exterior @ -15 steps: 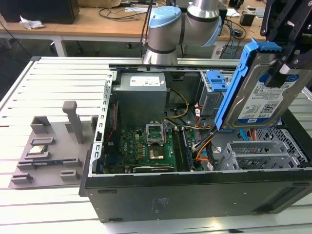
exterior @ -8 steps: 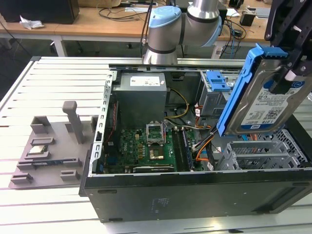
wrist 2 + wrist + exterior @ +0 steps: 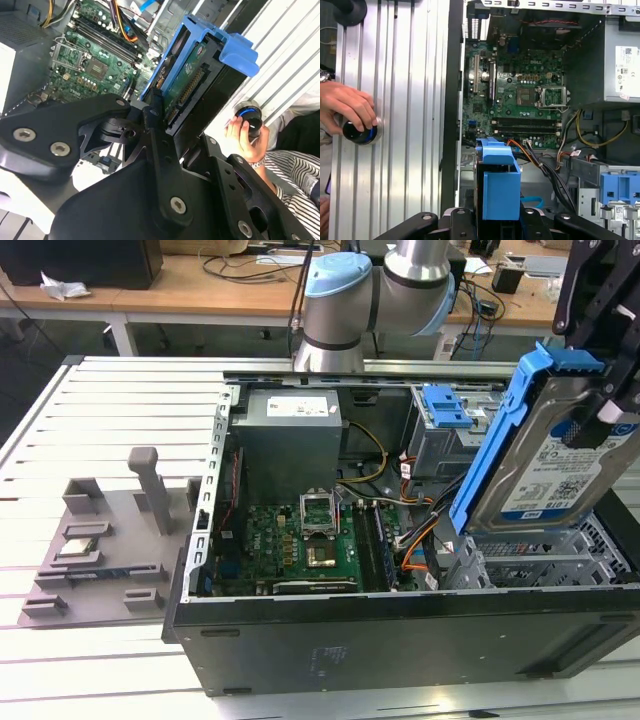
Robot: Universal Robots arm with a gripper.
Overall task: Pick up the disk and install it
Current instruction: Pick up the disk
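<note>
I have the disk [image 3: 555, 465] clamped in my gripper [image 3: 170, 120]. My fingers [image 3: 154, 116] are closed hard across its two flat faces, with nothing loose between them.

The disk hangs just above the cage [image 3: 540, 560]. Its lower end is close over the cage's top, and from here I cannot be sure whether the two touch. It is tilted, not level. Its long axis climbs steeply away from the cage, the blue handle end is uppermost, and the label faces outward. So the cage lies straight below my fingers, along the disk's own length.

The open case [image 3: 400, 640] holds the cage at one end. Beside the cage sits the board [image 3: 300, 540], and orange and black cables [image 3: 420, 540] run between them. Beyond the cage is a second bay with a blue latch [image 3: 445, 405]. I think the bay under the disk has no drive in it, though the disk hides much of it.

Well apart from the cage, past the case, a grey tray [image 3: 100, 570] carries a small chip [image 3: 80, 545]. A person's hand [image 3: 347, 107] rests on a knob [image 3: 357, 132] outside the case.
</note>
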